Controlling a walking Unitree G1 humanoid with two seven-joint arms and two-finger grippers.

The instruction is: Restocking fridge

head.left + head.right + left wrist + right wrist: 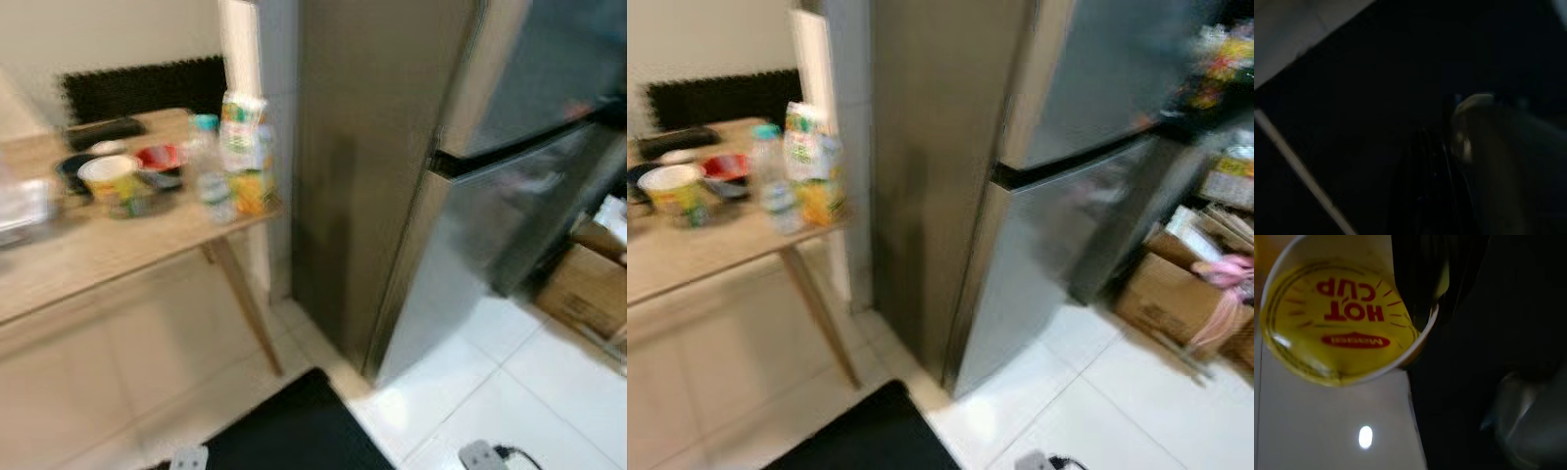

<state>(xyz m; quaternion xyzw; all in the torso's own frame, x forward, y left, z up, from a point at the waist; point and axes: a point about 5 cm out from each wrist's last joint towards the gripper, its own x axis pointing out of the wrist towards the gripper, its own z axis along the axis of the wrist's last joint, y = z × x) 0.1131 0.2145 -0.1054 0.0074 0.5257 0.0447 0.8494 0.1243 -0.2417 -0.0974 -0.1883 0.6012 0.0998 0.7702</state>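
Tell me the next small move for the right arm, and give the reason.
Probably bring the cup toward the fridge and free a gripper for its door. The right gripper grips the yellow Hot Cup noodle cup at its rim, while both fridge doors look shut, so nothing can go in yet.

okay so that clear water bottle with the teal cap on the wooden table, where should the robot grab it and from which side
Probably the water bottle by its straight middle body, below the teal cap, coming from the table's front edge. It stands upright near that edge, with a juice carton close on its fridge side and bowls behind, so the front looks freest.
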